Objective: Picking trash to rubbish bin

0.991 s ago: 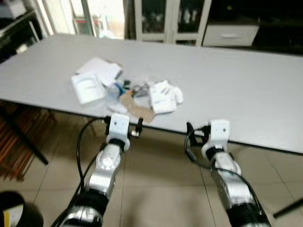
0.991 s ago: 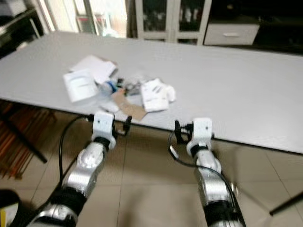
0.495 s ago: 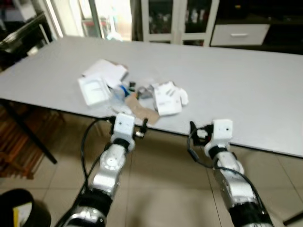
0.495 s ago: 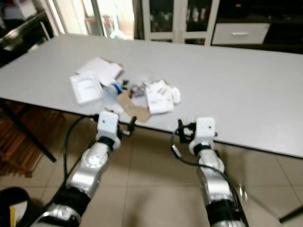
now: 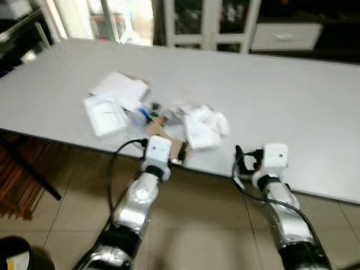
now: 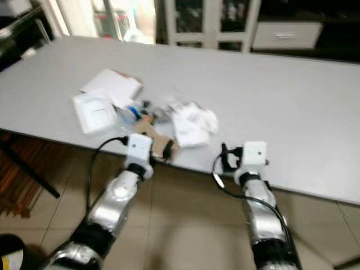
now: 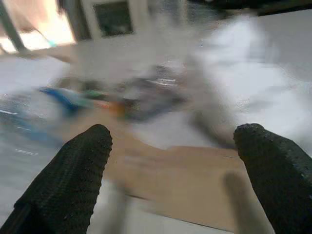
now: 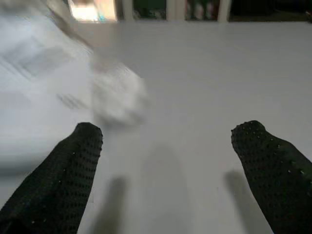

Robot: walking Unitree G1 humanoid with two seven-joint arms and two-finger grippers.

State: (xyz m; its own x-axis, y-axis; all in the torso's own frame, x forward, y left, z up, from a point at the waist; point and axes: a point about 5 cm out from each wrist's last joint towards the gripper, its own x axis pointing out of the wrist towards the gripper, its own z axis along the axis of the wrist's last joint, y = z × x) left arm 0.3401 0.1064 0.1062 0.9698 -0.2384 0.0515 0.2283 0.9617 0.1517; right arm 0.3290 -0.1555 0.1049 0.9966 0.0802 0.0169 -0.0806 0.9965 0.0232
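Brown flat cardboard scrap (image 7: 185, 175) at the grey table's (image 5: 292, 101) near edge is now reached by the left gripper (image 7: 170, 180), fingers spread, grasp pending.

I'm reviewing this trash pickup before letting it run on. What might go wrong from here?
The brown cardboard piece lies at the table edge, right before the open left gripper; a nudge may push it off onto the floor. The trash pile is loose and mixed, so closing may grab several bits or scatter them. The left wrist view is blurred, so aim may be off.
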